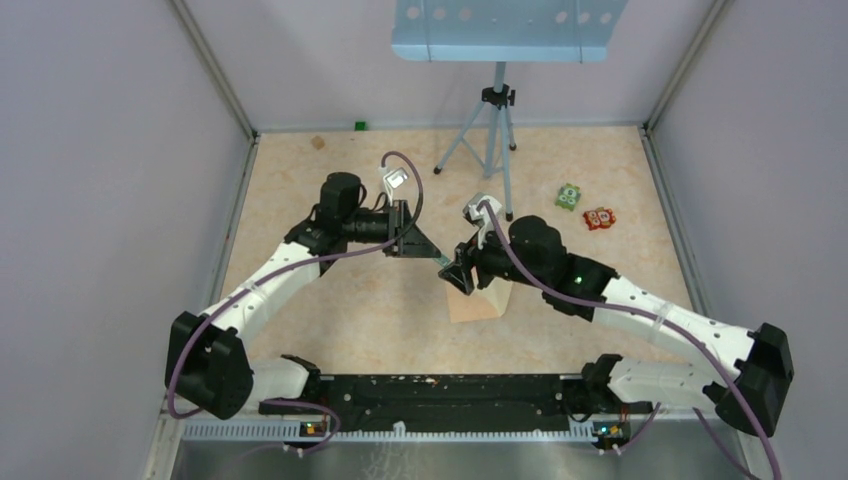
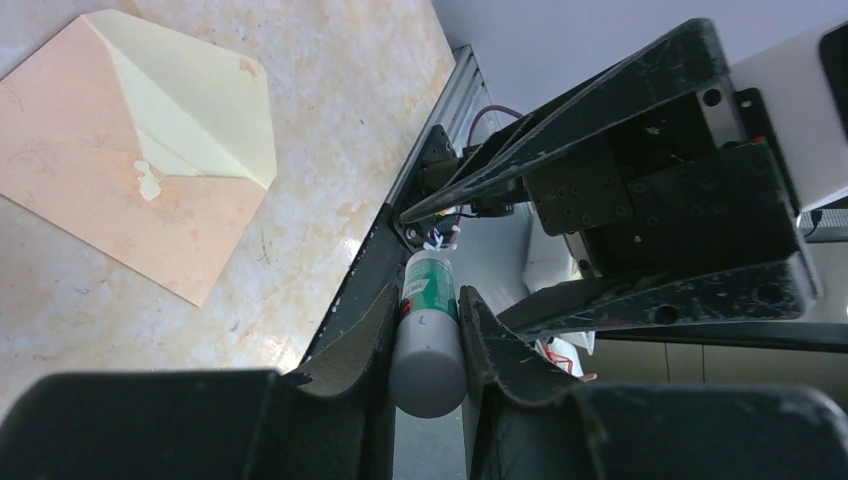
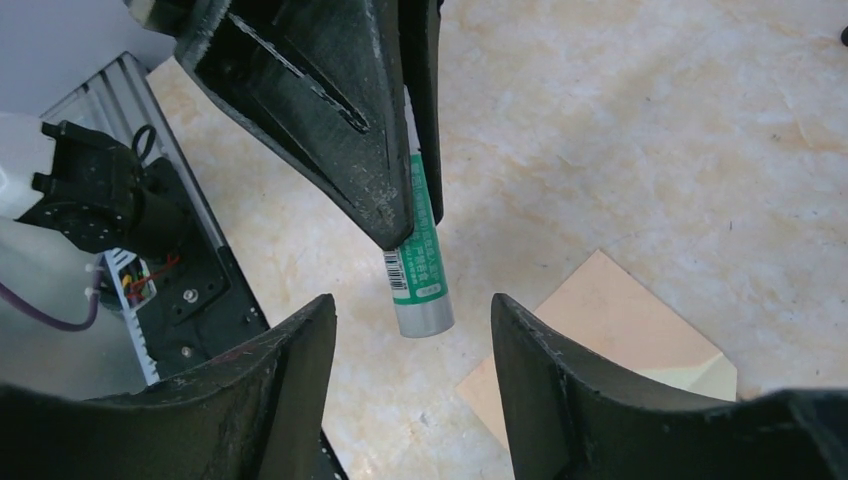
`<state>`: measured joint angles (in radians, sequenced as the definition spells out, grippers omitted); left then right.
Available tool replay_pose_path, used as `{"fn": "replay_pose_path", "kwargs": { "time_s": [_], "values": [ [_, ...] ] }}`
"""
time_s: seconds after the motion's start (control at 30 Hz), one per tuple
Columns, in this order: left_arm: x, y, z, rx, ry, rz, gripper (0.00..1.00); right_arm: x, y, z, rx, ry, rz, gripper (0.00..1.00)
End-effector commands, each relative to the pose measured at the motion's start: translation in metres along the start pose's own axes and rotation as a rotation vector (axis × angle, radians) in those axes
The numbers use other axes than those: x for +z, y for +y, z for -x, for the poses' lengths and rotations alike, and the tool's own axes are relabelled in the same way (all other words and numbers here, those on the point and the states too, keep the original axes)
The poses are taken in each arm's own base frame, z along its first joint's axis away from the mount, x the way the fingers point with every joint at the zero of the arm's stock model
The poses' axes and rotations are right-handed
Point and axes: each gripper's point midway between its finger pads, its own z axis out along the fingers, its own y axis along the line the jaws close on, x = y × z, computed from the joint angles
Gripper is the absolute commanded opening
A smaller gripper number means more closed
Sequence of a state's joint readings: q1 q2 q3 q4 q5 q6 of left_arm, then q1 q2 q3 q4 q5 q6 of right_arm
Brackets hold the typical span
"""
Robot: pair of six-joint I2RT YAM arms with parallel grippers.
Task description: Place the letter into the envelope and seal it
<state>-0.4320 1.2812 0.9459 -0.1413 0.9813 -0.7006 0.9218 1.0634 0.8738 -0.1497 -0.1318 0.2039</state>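
Note:
My left gripper (image 2: 428,300) is shut on a green-and-grey glue stick (image 2: 430,340) and holds it above the table, with the stick's grey end pointing toward the right arm. The right gripper (image 3: 412,300) is open. Its fingers stand on either side of the glue stick's (image 3: 420,270) grey end without touching it. In the top view the two grippers (image 1: 420,243) (image 1: 462,272) meet nose to nose over mid-table. The pinkish-tan envelope (image 2: 90,170) lies flat below, with a pale cream flap side showing at one corner. Its edge also appears under the right fingers (image 3: 610,310). The letter is hidden.
A tripod (image 1: 497,130) stands at the back centre under a pale blue perforated plate (image 1: 505,30). Two small toys, one green (image 1: 569,197) and one red (image 1: 599,218), lie at the back right. The black base rail (image 1: 440,390) runs along the near edge, and grey walls close in both sides.

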Motion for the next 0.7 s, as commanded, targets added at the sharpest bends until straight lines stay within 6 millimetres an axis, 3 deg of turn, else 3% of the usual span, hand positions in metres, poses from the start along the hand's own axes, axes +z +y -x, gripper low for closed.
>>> {"fn": "replay_pose_path", "kwargs": {
  "time_s": [0.0, 0.27, 0.53, 0.67],
  "values": [
    [-0.002, -0.016, 0.003, 0.085, -0.014, -0.054, 0.00, 0.005, 0.004, 0.016, -0.044, -0.021, -0.015, 0.56],
    [-0.002, -0.015, 0.001, 0.079, -0.011, -0.055, 0.00, 0.011, 0.006, 0.017, -0.038, -0.023, -0.017, 0.39],
    [0.001, -0.012, 0.000, 0.064, -0.006, -0.063, 0.00, 0.018, 0.006, 0.012, -0.017, -0.012, -0.014, 0.28],
    [0.002, -0.012, 0.001, 0.060, -0.003, -0.066, 0.00, 0.019, 0.006, 0.015, 0.006, -0.031, -0.020, 0.12]
  ]
}}
